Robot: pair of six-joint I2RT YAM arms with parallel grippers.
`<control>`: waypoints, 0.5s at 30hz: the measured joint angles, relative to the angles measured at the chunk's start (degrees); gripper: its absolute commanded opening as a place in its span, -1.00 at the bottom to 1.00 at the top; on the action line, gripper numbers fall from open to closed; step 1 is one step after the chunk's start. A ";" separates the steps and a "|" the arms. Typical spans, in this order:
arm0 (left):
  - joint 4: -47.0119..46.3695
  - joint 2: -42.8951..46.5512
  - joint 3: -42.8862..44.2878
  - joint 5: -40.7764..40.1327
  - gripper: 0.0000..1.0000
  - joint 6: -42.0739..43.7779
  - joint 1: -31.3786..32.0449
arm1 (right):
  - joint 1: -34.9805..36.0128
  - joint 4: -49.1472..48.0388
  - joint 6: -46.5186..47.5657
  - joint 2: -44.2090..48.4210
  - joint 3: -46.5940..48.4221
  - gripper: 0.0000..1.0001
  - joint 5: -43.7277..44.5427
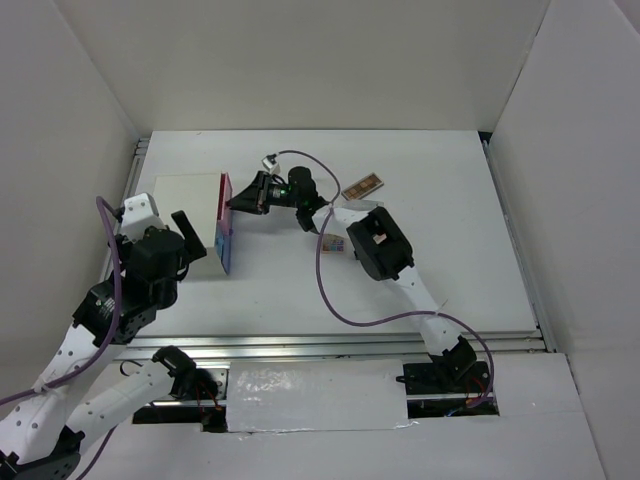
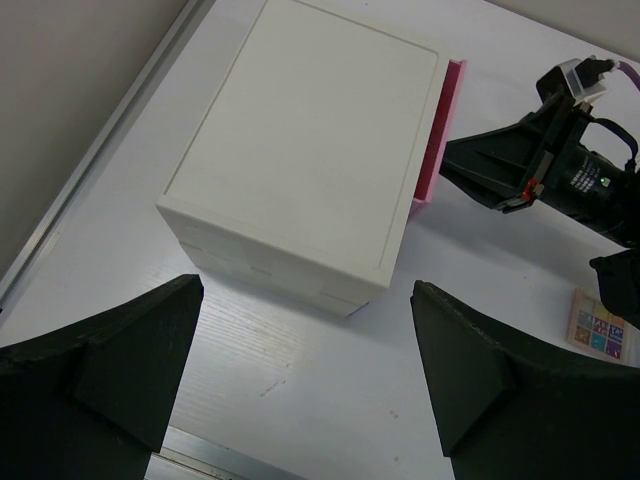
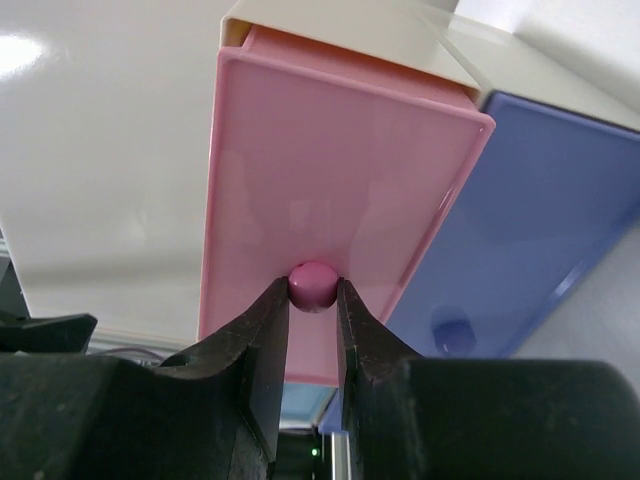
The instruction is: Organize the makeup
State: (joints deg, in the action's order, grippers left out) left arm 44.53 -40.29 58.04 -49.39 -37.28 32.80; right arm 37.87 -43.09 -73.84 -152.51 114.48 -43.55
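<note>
My right gripper (image 3: 313, 292) is shut on the round pink knob (image 3: 313, 283) of the pink drawer (image 3: 330, 160), which stands slightly out of the white box (image 1: 188, 203). In the top view the right gripper (image 1: 240, 201) is at the pink drawer front (image 1: 226, 192). A brown eyeshadow palette (image 1: 362, 186) lies behind the right arm. A multicoloured palette (image 1: 334, 243) lies partly under that arm and also shows in the left wrist view (image 2: 599, 326). My left gripper (image 2: 305, 370) is open and empty, just in front of the white box (image 2: 300, 140). The other makeup is out of view.
A blue drawer (image 3: 540, 220) with its own knob (image 3: 452, 330) sits beside the pink one; it shows in the top view (image 1: 225, 250) too. White walls enclose the table on the left, back and right. A metal rail (image 1: 350, 345) runs along the near edge.
</note>
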 measured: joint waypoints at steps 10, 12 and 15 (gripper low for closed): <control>0.00 -0.66 0.00 0.00 0.99 0.00 0.00 | -4.90 -4.37 0.98 5.81 -11.34 -0.90 -4.13; 0.00 -0.72 0.00 0.00 0.99 0.00 0.00 | -5.31 -4.33 1.88 6.95 -12.94 -0.89 -4.59; 0.00 -0.87 0.00 -0.02 0.99 0.00 0.00 | -5.90 -4.15 2.95 8.17 -14.62 -0.89 -5.27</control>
State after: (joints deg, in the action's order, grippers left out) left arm 44.53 -41.17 58.04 -49.41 -37.28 32.80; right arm 31.97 -47.24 -70.89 -144.33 99.85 -48.82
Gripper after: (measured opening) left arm 0.994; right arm 0.287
